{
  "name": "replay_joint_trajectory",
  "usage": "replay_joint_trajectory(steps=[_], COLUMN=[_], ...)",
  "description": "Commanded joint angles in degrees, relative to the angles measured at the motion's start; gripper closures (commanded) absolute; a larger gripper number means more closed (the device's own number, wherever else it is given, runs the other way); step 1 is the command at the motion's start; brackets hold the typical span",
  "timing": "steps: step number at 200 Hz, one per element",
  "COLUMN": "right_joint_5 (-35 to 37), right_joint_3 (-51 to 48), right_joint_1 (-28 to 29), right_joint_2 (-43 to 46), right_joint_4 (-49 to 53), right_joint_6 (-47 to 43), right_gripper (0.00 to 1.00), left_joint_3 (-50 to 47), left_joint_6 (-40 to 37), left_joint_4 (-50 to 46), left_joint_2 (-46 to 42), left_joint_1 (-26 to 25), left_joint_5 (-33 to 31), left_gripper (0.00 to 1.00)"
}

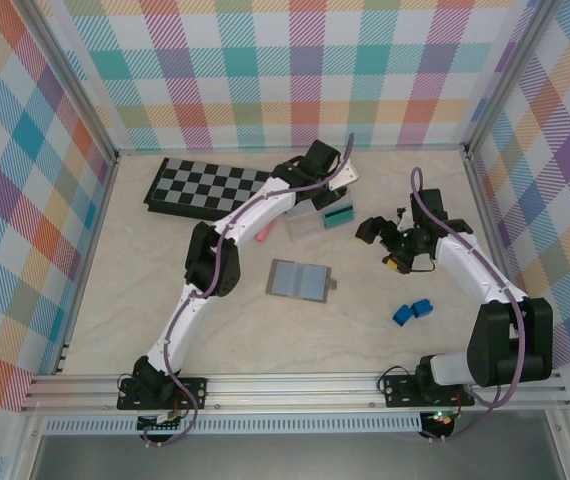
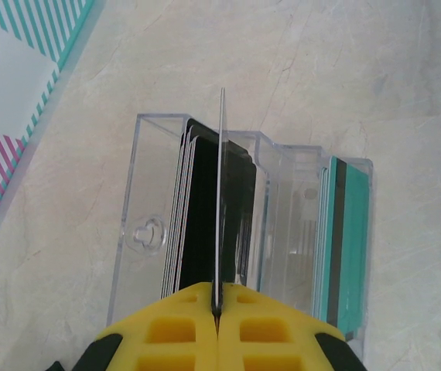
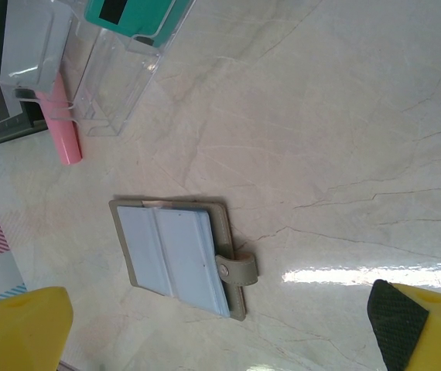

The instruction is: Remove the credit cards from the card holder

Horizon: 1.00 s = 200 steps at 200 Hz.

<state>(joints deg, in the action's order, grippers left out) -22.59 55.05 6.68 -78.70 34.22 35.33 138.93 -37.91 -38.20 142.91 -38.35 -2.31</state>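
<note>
The pale table [image 1: 115, 300] has a checkerboard [image 1: 210, 186] at its far left, apparently set out of the working area. The left arm [image 1: 250, 215] stretches to a clear box [image 2: 139, 232] at the far middle. This looks like the drop-off place. Black cards [image 2: 201, 216] stand on edge in one slot and a teal card [image 2: 353, 247] in another, upright so that more can slide in beside them.

The left pincer [image 2: 217, 303] is squeezed fully together on a thin card [image 2: 221, 178]. It holds the card edge-on, in line with the slot of black cards, probably so that it goes in cleanly. The card's colour cannot be told from the edge, nor whether its far end is already inside the slot.

The card holder [image 3: 176, 253] lies flat and open in the middle of the table, nearer than the box and well apart from the left pincer. Its strap [image 3: 240, 269] is flopped to one side. The pale blue pockets look flat, but I cannot tell whether a card remains in them.

The right pincer [image 1: 383, 246] hangs spread as wide as it goes, holding nothing. It is to the right of the card holder and apart from it, probably ready for the next card.

A pink pen [image 3: 62, 131] lies just beside the box. Two small blue pieces [image 1: 412, 312] sit at the near right.
</note>
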Motion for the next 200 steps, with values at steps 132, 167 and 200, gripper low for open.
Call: replay_joint_trajectory(steps=[132, 167, 200], right_joint_5=[-1.45, -1.41, -1.22], right_joint_3=[-0.64, -0.73, -0.91], right_joint_1=[-0.37, -0.41, -0.36], right_joint_2=[-0.89, -0.76, -0.67], right_joint_4=[0.63, 0.61, 0.33], right_joint_6=[1.24, 1.20, 0.63], right_gripper=[0.00, 0.00, 0.01], left_joint_3=[1.95, 2.91, 2.92], left_joint_6=[2.02, 5.90, 12.40], left_joint_4=[1.86, 2.03, 1.53], left_joint_2=[0.62, -0.72, -4.17], left_joint_1=[1.53, 1.87, 2.48], left_joint_5=[-3.56, -1.81, 0.72], left_gripper=[0.80, 0.70, 0.63])
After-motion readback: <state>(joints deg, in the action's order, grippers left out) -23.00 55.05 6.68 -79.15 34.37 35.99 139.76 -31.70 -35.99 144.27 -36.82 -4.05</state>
